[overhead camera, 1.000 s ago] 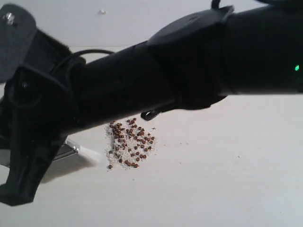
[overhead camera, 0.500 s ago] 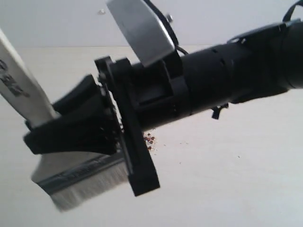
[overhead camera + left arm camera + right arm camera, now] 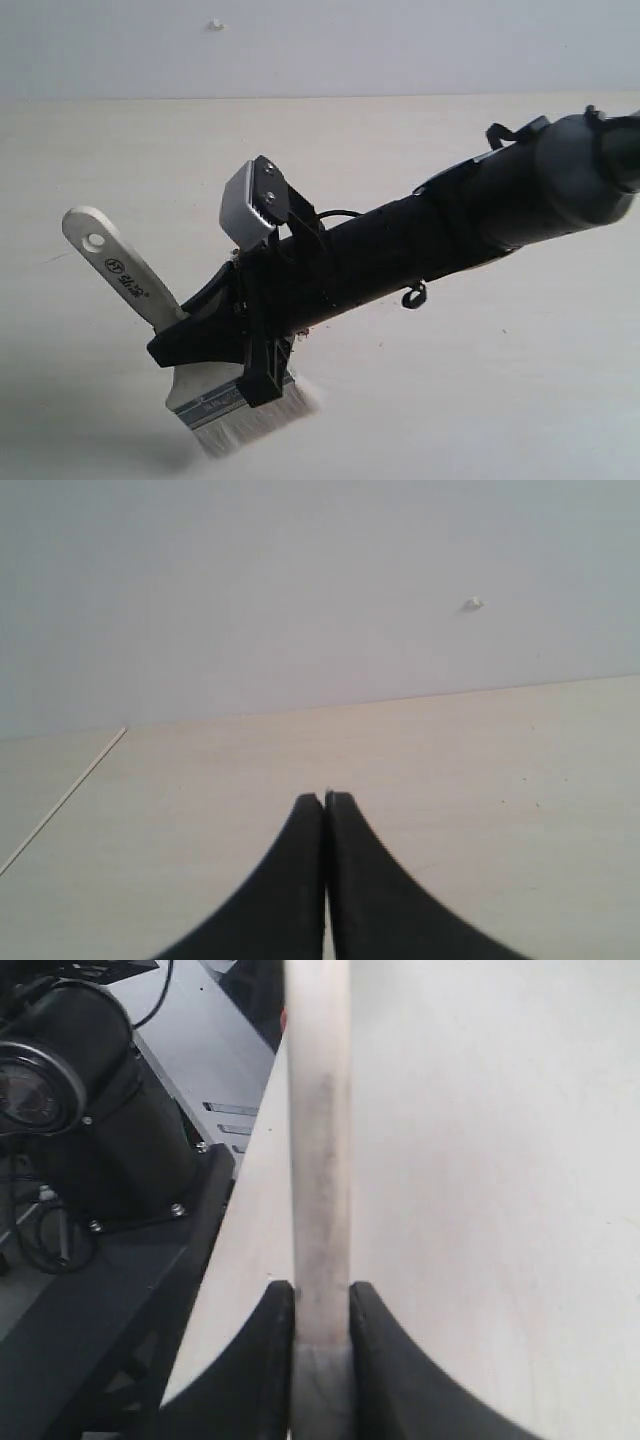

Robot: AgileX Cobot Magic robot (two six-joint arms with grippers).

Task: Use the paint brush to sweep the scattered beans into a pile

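Note:
The paint brush (image 3: 130, 280) hangs tilted over the pale table at the lower left of the exterior view. Its holed wooden handle points up and left, and its white bristles (image 3: 255, 422) point down and right, still above the surface. My right gripper (image 3: 195, 338) reaches across from the right and is shut on the handle just above the silver band (image 3: 215, 403). In the right wrist view the handle (image 3: 318, 1140) runs straight out between the two black fingers of the right gripper (image 3: 320, 1295). The beans and the pile are hidden behind the right arm. My left gripper (image 3: 326, 798) is shut with nothing in it, over bare table.
A grey wall with a small stud (image 3: 216, 24) rises behind the table. The right wrist view shows the table's edge (image 3: 245, 1250), and beyond it a black arm base (image 3: 90, 1110) with cables on a dark stand.
The right arm has drawn back from the camera and carried the brush down toward the table at lower left. The bean pile, visible a second ago, is now covered by the arm.

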